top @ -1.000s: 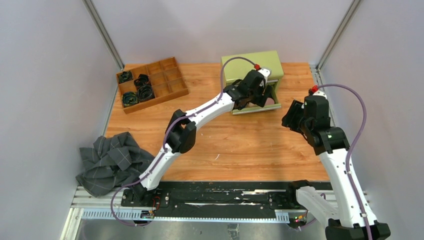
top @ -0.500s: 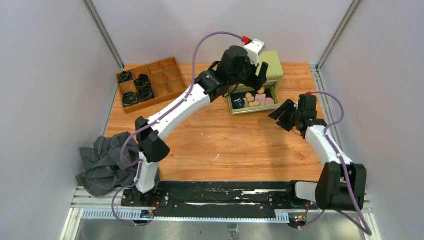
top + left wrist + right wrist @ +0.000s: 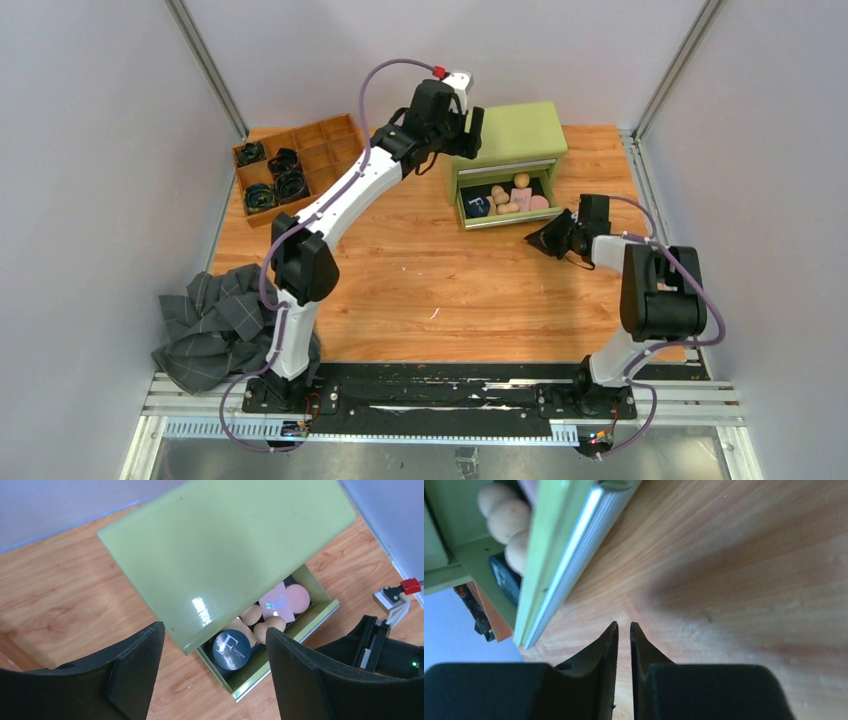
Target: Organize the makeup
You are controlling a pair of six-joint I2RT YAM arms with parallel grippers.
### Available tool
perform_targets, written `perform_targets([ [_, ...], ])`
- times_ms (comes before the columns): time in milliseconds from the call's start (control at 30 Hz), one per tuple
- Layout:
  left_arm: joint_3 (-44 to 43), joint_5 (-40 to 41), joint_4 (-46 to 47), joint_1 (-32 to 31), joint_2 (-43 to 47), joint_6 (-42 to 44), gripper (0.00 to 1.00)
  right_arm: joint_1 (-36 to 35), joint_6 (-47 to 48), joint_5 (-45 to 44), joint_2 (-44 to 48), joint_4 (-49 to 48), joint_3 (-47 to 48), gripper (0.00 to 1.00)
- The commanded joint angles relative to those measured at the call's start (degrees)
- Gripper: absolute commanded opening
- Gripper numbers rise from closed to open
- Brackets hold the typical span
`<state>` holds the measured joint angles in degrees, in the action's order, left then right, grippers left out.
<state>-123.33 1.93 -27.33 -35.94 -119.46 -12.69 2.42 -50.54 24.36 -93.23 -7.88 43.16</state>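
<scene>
A green box [image 3: 510, 130] holds an open drawer [image 3: 512, 221] with makeup inside: a dark round compact [image 3: 477, 205] marked "F", beige sponges [image 3: 503, 197], a pink square pad [image 3: 521, 195] and a pink round puff [image 3: 539, 202]. My left gripper [image 3: 452, 140] hangs open above the box's back left corner, holding nothing. In the left wrist view the gripper [image 3: 215, 630] frames the compact [image 3: 231, 650] and sponges [image 3: 267, 625]. My right gripper [image 3: 533, 240] lies low on the table beside the drawer's front right corner, shut and empty. The right wrist view shows the gripper [image 3: 624, 625] near the drawer front [image 3: 559, 560].
A wooden compartment tray [image 3: 335, 150] at the back left holds black coiled bands [image 3: 280, 180]. A dark grey cloth [image 3: 220, 320] is bunched at the near left edge. Grey walls close in the table on three sides.
The left arm lifted off the drawer and swung back and left, uncovering the makeup. The right arm stretched down and left toward the drawer front, and its jaws closed.
</scene>
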Motion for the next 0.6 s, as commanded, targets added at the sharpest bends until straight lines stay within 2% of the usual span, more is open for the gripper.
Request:
perform_targets([
  [0,0.0,-0.7,0.9,0.5,-2.8,-0.7,0.79,-0.2,-3.4,2.6,-6.1,-7.6,1.6,0.12],
  [167,-0.7,-1.2,0.7,0.8,-5.0,-0.6,0.79,-0.3,-5.3,3.9,-10.5,-12.1,3.5,0.09],
  [567,-0.8,-3.3,-0.8,1.0,-6.7,-0.6,0.79,-0.7,-5.6,5.6,-12.5,-16.0,6.8,0.07],
])
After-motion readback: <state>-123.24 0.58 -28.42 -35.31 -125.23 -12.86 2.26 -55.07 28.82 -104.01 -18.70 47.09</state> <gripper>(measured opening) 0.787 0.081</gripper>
